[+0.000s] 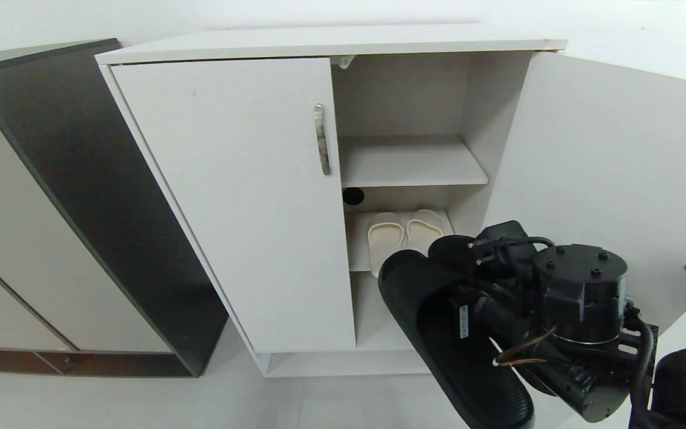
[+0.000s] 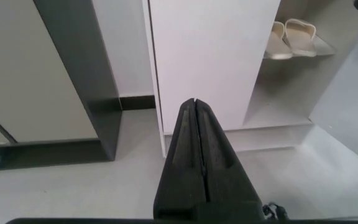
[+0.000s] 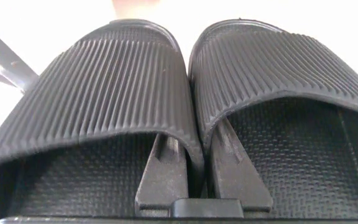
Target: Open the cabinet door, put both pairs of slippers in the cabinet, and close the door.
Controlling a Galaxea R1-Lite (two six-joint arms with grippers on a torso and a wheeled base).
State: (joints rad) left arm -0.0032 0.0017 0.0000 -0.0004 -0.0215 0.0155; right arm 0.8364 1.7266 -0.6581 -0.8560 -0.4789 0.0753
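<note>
Black slippers [image 1: 456,333] are pinched as a pair by the right claw [image 3: 197,177], which is clamped on the two inner edges and held low at 5 o'clock, in front of the open cabinet [image 1: 331,44]. White slippers [image 1: 404,235] are parked on its middle shelf, roughly 11 o'clock from the black pair. Left claw [image 2: 195,118] is pressed fully together, nothing gripped.

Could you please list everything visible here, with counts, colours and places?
cabinet: one, white, ahead; left door shut, right door open
door handle: one, silver, on the shut left door
cream slippers: one pair, cream, side by side on the second shelf down
black slippers: one pair, black, held before the open side
tall unit: one, dark grey, left of the cabinet
right pincer: one, black, clamped on the black slippers
left pincer: one, black, shut, above the floor
</note>
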